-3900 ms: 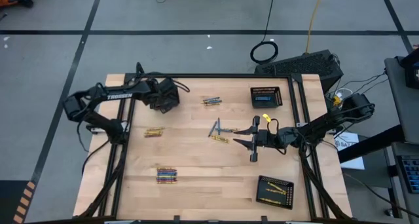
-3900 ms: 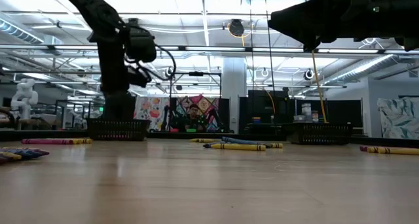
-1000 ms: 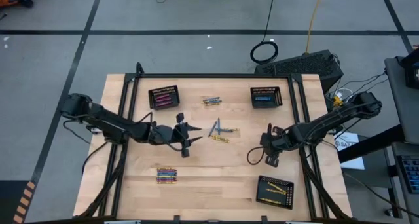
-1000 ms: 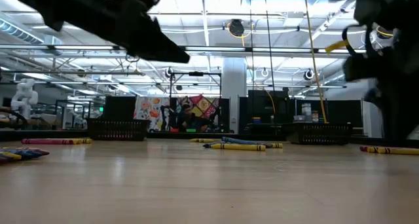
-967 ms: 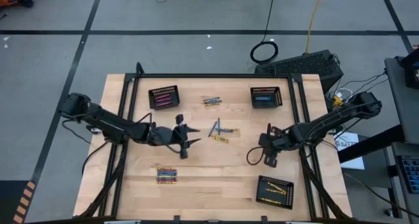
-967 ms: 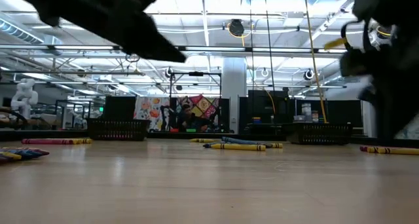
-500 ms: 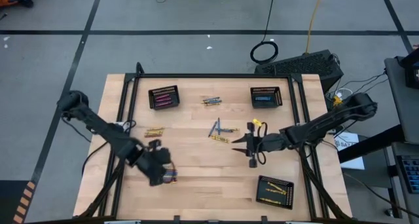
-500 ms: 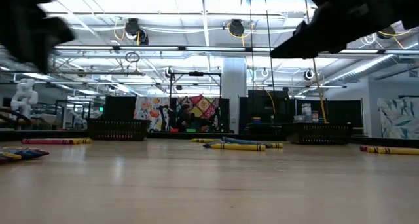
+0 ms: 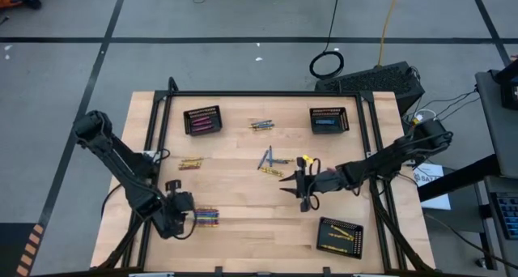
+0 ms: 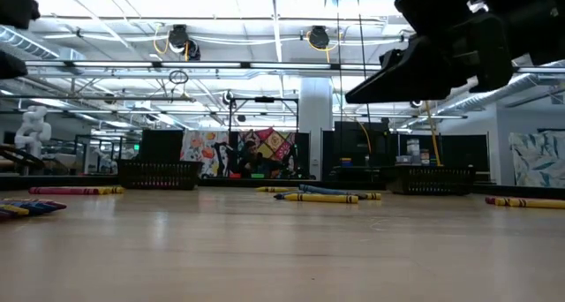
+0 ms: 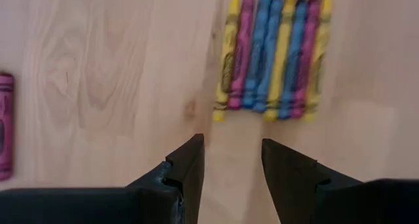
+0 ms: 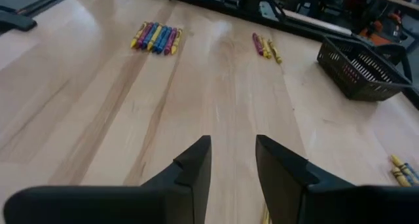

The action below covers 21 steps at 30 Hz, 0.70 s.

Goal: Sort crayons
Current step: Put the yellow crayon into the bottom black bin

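Note:
A row of several pink, blue and yellow crayons (image 11: pixel 275 54) lies flat on the table near its front left (image 9: pixel 206 218). My left gripper (image 11: pixel 232 162) hovers just left of that row (image 9: pixel 186 214), open, with bare wood between its fingers. My right gripper (image 12: pixel 232 162) is open and empty over the table's middle (image 9: pixel 290 188), pointing toward the left edge. A small cluster of blue and yellow crayons (image 9: pixel 271 161) lies just beyond it. More crayons lie at the far middle (image 9: pixel 261 125) and at the left (image 9: pixel 191 163).
Three black mesh baskets stand on the table: one with pink crayons at the far left (image 9: pixel 202 120), one with blue at the far right (image 9: pixel 329 120), one with yellow at the near right (image 9: pixel 340 236). A pink crayon (image 11: pixel 5 126) lies with yellow ones at the table's left.
My left gripper has swung from the table's middle toward the near left corner and now stands beside the crayon row there. My right gripper has travelled from the right side toward the table's middle and turned to point left. No crayon has moved.

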### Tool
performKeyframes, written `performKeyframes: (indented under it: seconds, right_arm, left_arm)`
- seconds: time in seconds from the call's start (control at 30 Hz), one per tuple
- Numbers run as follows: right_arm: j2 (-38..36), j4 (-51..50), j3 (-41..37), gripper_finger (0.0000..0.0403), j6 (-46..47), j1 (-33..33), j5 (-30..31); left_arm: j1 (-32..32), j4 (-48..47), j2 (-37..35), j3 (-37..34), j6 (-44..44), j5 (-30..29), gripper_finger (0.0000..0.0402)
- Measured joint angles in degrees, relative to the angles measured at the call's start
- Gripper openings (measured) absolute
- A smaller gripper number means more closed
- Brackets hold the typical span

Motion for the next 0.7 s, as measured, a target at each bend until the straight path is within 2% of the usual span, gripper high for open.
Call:
performKeyframes:
  seconds: [0.2, 0.47, 0.7]
  right_arm:
    - [-1.3, 0.1, 0.1, 0.0105, 0.1, 0.0, 0.0]
    - [-1.3, 0.1, 0.1, 0.0105, 0.6, 0.0, 0.0]
    - [-1.3, 0.1, 0.1, 0.0105, 0.6, 0.0, 0.0]
  left_arm:
    - [0.0, 4.7, 0.1, -3.7, 6.6, -0.1, 0.0155]
    - [0.0, 12.3, 0.0, -9.0, 6.2, -1.8, 0.0155]
    - [0.0, 13.9, 0.0, -11.1, 6.1, -7.3, 0.0155]
